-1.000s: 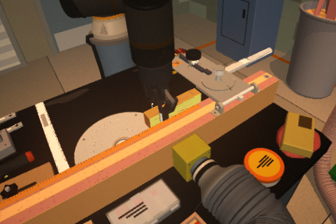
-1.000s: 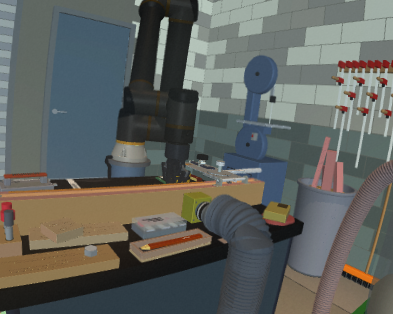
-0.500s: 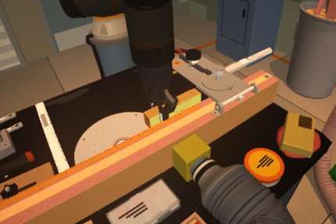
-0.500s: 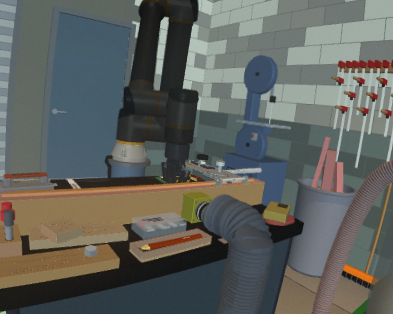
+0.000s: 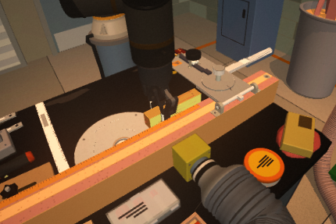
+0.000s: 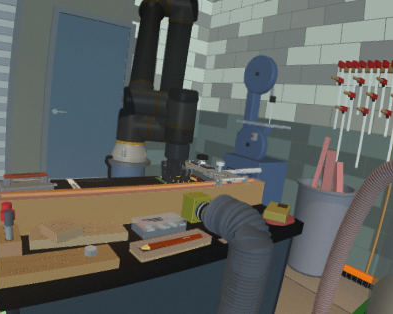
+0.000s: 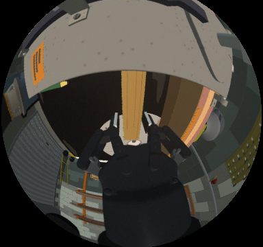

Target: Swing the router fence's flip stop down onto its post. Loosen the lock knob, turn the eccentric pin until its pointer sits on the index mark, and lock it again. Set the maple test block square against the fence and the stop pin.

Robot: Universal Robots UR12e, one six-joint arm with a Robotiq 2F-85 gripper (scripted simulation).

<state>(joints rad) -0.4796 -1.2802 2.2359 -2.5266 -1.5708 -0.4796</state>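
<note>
On the black router table the maple test block (image 5: 172, 108) lies lengthwise along the far face of the long wooden fence (image 5: 156, 139), its right end toward the flip stop. The grey flip stop plate (image 5: 213, 76) lies down flat over the fence, carrying a black lock knob (image 5: 193, 55), a round grey pin head (image 5: 218, 70) and a white lever (image 5: 250, 59). In the wrist camera the block (image 7: 133, 103) runs away between the fingers under the stop plate (image 7: 137, 42). My gripper (image 5: 161, 107) (image 7: 132, 118) stands over the block's left part, fingers on either side, open and holding nothing.
Behind the table stand a blue cabinet (image 5: 250, 14) and a grey bin (image 5: 314, 49). A round white insert plate (image 5: 109, 137) lies left of the block. In front of the fence are a yellow dust port (image 5: 190, 155) with hose, a round tin with an orange lid (image 5: 263, 163) and a yellow box (image 5: 299, 133).
</note>
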